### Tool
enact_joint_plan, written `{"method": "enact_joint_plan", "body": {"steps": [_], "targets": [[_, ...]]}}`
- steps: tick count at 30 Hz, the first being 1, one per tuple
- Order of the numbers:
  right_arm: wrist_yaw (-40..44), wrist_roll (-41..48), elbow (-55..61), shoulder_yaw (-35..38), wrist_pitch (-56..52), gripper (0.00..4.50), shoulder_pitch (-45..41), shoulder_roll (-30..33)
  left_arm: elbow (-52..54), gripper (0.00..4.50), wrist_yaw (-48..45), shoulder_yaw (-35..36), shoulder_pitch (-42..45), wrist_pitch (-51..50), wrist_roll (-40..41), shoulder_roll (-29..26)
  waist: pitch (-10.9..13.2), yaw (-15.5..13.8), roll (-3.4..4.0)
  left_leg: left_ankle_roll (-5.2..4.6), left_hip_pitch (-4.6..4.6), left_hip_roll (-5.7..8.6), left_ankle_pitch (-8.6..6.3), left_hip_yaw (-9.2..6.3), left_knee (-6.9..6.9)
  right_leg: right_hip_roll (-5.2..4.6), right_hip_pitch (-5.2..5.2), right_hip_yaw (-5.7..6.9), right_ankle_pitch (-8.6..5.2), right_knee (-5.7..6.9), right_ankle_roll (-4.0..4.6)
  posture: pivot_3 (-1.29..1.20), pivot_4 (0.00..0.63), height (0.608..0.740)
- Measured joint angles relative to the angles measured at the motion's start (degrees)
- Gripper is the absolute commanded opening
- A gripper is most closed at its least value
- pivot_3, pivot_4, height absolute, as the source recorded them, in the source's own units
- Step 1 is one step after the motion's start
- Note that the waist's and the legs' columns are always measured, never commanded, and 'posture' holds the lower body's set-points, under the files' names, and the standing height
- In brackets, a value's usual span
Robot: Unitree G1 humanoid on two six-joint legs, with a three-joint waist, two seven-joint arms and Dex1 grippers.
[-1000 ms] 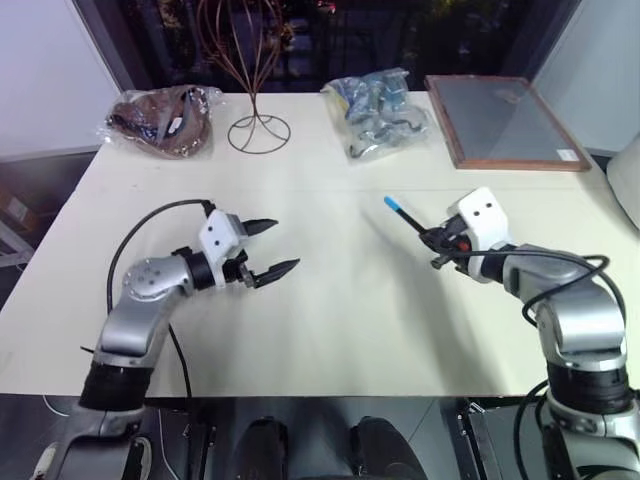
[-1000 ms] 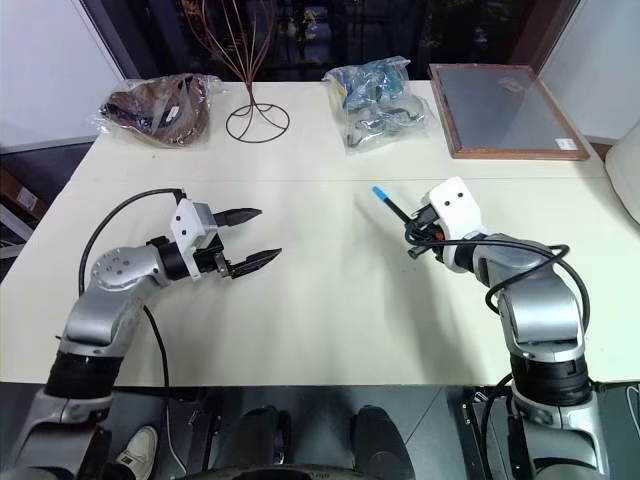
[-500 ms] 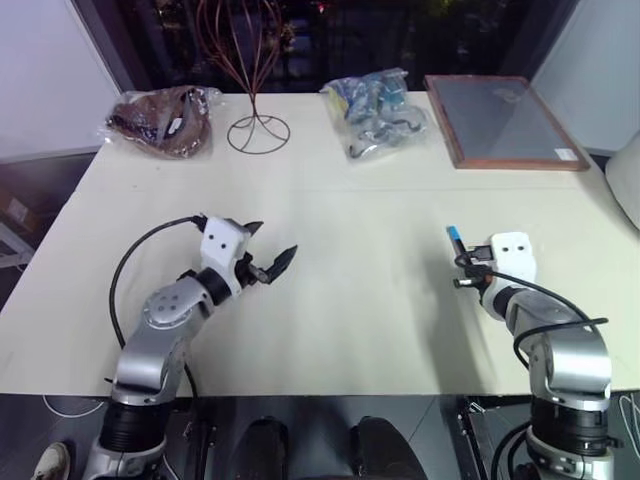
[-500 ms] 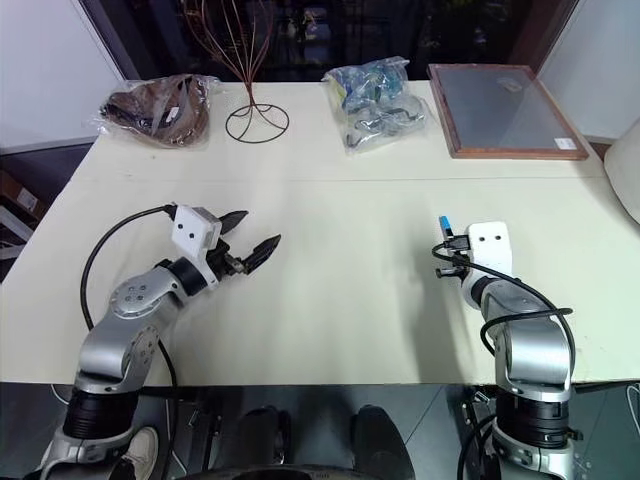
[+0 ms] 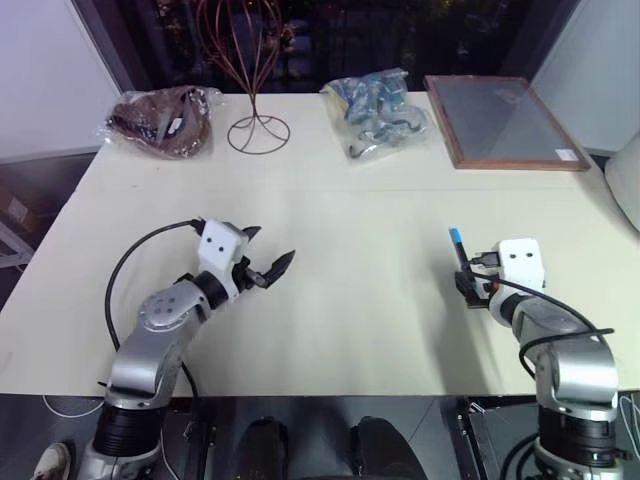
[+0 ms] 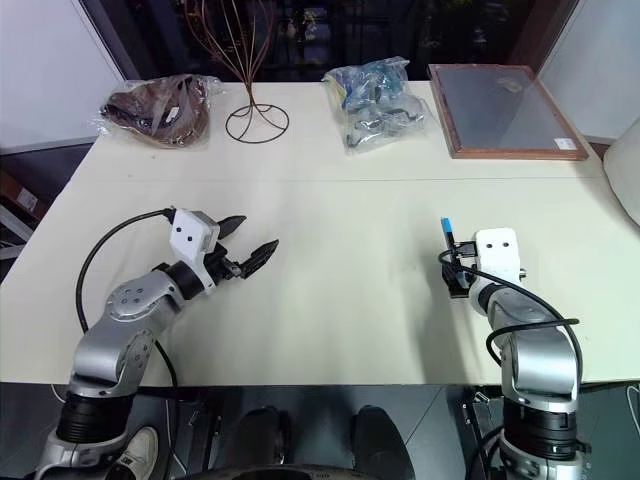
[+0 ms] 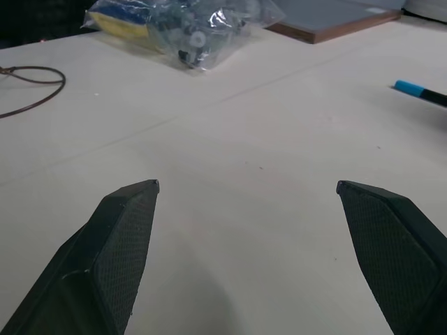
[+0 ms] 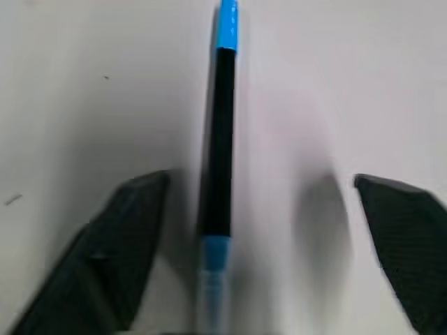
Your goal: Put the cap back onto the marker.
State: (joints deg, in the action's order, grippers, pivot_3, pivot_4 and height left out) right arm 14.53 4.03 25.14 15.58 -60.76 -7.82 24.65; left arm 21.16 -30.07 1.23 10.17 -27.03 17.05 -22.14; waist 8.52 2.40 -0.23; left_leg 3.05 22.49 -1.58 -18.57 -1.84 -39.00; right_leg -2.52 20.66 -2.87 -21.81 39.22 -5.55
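Right tool point(image 8: 262, 178): jaws spread wide, holding nothing. The marker point(image 8: 220, 139) lies flat on the tabletop point(image 5: 360, 320) between its two fingers, closer to one finger than the other. I can't tell if it touches that finger. The barrel runs straight out away from the tool.

The cap point(image 8: 226, 24) reads as the bright light-blue piece at the marker's far end, in line with the black barrel and with no gap visible. There's a second bluish bit at the near end, by the wrist. It's blurred there, so I can't say for certain which end is which.

Left tool point(image 7: 248, 185): jaws also wide, empty, hovering level over bare tabletop, well apart from the marker and pointing roughly toward it.

My read is that capping is done, or as good as done, and you're at the set-down and release step. The marker is on the tabletop and neither tool has it.

Next move:
- Back the right tool straight off along the barrel line. Don't sweep sideways, because the nearer finger could roll the marker.
- Check the cap seat once it's clear. If it looks cocked or loose, pinch the barrel with the right tool and press the cap home with the left.

The wire stand point(image 5: 256, 128), bagged clutter point(image 5: 380, 108) and framed board point(image 5: 505, 120) sit along the far edge, out of the way.
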Motion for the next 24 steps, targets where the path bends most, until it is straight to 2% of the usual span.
{"method": "enact_joint_plan", "body": {"steps": [4, 12, 16, 24], "targets": [[4.6, 1.8, 3.8, -1.1, -1.0, 4.19, 0.8, 7.0, 0.0, 4.29, -2.5, -0.3, 0.4, -0.2, 1.2, -1.5, 0.0, -0.2, 0.04, 0.00, 0.01, 0.02, 0.00, 0.03, -0.01, -0.02, -0.01, -0.02, 0.00, -0.05, 0.00, 0.00, 0.150, 0.740], [16.2, 10.6, 15.0, 2.0, -7.6, 4.19, 0.5, 19.8, -0.2, 4.29, -7.1, -1.1, 4.7, -1.4, 3.6, -3.9, 0.0, -0.5, 0.03, -0.05, 0.01, 0.03, -0.03, -0.02, -0.01, 0.00, -0.11, -0.02, 0.00, -0.15, 0.00, 0.00, 0.150, 0.740], [22.5, 14.1, 18.9, 5.2, -8.7, 4.19, 3.2, 28.2, -0.6, 4.29, -9.9, -2.6, 6.2, -2.5, 4.2, -5.6, 0.0, -1.4, 0.03, -0.14, 0.00, 0.04, -0.08, -0.01, -0.07, 0.03, -0.14, -0.02, 0.00, -0.18, 0.00, 0.00, 0.150, 0.740], [27.4, 16.1, 20.9, 8.5, -8.0, 4.19, 8.9, 34.4, -2.7, 4.29, -13.7, -2.7, 11.1, -2.6, 4.4, -9.3, 0.1, -1.8, -0.01, -0.17, 0.01, 0.06, -0.09, 0.01, -0.08, -0.01, -0.16, -0.03, 0.00, -0.21, 0.00, 0.00, 0.150, 0.740]]}}
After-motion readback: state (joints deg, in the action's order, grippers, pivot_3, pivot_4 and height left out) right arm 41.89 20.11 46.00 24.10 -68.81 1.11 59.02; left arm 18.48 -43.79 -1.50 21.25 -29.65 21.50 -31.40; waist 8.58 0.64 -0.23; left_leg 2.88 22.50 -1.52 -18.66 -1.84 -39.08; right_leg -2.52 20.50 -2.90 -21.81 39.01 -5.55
